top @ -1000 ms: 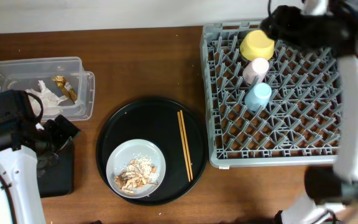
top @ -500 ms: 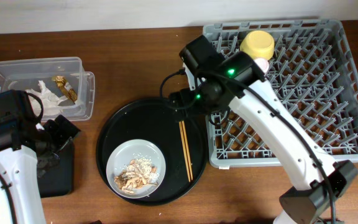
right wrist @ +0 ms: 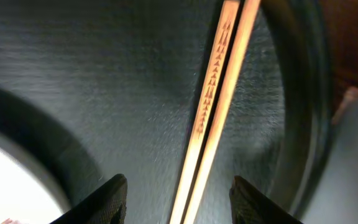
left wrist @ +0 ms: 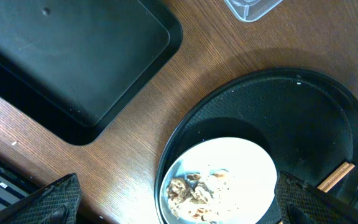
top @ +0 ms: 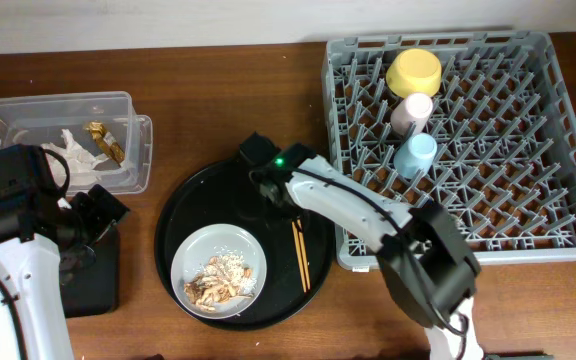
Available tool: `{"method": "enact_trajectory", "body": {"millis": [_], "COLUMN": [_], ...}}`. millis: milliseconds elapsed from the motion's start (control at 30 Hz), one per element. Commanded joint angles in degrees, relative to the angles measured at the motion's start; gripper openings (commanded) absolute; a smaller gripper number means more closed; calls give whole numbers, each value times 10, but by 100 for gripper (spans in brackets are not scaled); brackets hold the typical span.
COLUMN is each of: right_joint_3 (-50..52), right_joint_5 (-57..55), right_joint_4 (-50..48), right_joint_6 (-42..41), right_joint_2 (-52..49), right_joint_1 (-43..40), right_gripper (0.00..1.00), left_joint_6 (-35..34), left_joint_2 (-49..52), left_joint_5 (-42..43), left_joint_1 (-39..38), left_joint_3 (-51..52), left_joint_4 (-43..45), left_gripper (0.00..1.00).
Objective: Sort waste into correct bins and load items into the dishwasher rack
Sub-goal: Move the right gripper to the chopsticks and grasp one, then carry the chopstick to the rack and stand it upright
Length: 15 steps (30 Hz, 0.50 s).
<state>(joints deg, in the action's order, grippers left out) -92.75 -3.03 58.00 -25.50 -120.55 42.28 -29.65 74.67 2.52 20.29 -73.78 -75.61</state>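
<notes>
one clear tub (top: 28, 115) sits far left with white napkins (top: 76, 160) and a gold wrapper (top: 102, 142) inside. near it, the left gripper (left wrist: 179, 198) hangs by the flat black tray (top: 98, 285), its jaws wide apart and holding nothing. in the middle, the round black tray (top: 208, 195) holds the plate (top: 194, 250) of food scraps (top: 218, 280) and the chopsticks (right wrist: 219, 106). the right gripper (right wrist: 180, 202) is low over the chopsticks, jaws half open, one finger on each side. on the right, the rack (top: 528, 220) holds the yellow bowl (top: 414, 72), pink cup (top: 411, 112) and blue cup (top: 415, 153) in a line.
</notes>
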Motion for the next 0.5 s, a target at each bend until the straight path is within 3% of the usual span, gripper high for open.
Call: {"method": "enact_trajectory", "body": {"millis": [0, 467], "right_joint_3": [3, 17], "right_joint_5": [1, 15], "right_joint_4": [-8, -40], "right_joint_6": [-5, -21], "right_joint_2": [-25, -27], "right_joint_1": [2, 2], "right_gripper": [54, 53], "left_joint_6": [-3, -3], "left_joint_2": [-1, -1], "left_joint_5": [-2, -2], "left_joint_1": [2, 2], "left_joint_3": [-5, -5], "left_joint_4": [1, 1], "left_gripper": [99, 99]}}
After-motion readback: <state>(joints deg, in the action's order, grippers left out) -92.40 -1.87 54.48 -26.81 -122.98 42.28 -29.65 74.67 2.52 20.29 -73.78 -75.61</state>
